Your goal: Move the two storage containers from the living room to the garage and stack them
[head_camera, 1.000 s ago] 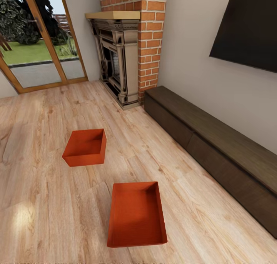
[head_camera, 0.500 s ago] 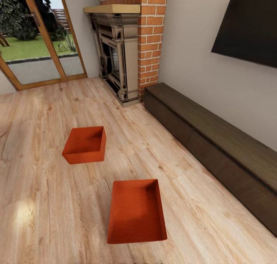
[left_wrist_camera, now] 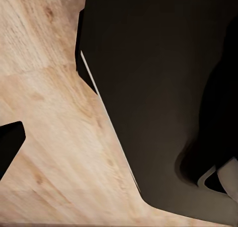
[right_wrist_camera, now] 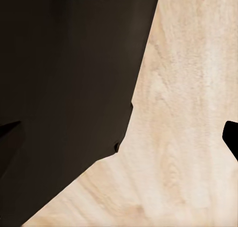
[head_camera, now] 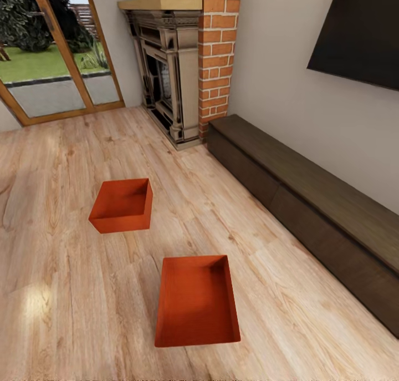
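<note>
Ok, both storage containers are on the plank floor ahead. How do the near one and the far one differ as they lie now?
The near container lies lengthwise to the head camera, its floor plainly open to view; the far container sits turned at an angle, nearer the glazed doors, with one outer wall showing. The near one lies closer to the dark low cabinet. Both are red-orange, lidless, upright and empty.

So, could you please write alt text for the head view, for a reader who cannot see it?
Two open red-orange rectangular boxes, the nearer one and the farther one, sit apart on a light wood plank floor. Behind them are a brick fireplace, a long dark wooden cabinet along the wall and glazed wooden doors.
</note>
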You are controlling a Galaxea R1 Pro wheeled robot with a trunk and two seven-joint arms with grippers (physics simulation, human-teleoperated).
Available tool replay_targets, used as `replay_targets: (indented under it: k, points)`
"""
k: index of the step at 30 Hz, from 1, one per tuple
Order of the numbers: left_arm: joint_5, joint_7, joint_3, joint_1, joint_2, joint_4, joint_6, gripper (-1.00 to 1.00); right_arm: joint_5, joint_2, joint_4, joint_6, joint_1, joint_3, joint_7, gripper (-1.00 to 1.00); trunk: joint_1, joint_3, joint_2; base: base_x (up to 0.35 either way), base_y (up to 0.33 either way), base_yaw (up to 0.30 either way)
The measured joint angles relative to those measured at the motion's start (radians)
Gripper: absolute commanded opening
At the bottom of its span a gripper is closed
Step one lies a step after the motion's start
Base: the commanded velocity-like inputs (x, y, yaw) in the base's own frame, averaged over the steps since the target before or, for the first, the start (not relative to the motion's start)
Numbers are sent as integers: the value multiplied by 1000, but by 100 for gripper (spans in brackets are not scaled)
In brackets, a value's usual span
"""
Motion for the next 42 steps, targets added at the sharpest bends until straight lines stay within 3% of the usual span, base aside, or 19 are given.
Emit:
replay_targets:
  k: [42]
  points:
    - [0,0,0,0,0,0,0,100,0,0,0,0,0,-1,1,100,0,-66,0,0,0,0]
